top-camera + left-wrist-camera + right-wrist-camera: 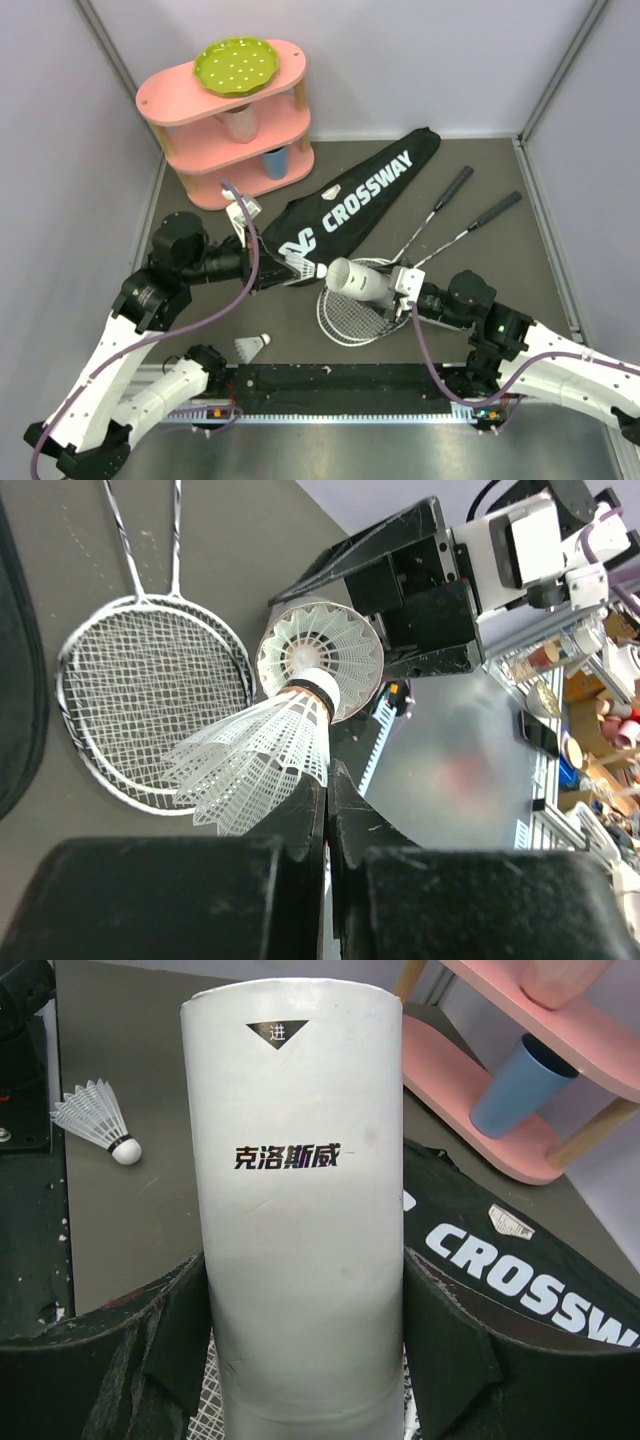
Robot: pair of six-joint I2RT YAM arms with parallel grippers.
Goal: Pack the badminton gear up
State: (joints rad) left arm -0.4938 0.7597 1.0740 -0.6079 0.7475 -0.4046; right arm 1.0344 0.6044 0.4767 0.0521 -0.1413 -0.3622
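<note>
My left gripper (290,268) is shut on the feather skirt of a white shuttlecock (306,268); in the left wrist view the gripper (328,775) holds this shuttlecock (255,760) with its cork at the open mouth of the white tube (320,660). Another shuttlecock sits inside the tube. My right gripper (402,290) grips the tube (360,280) and holds it tilted over the two racket heads (350,315); the right wrist view shows the gripper (305,1300) around the tube (300,1180). The black CROSSWAY bag (340,205) lies behind. A loose shuttlecock (250,345) lies at the near left.
The pink three-tier shelf (245,150) stands at the back left with a green dotted plate (235,63) on top and cups on its tiers. The racket handles (455,185) reach to the back right. A black rail (340,378) runs along the near edge.
</note>
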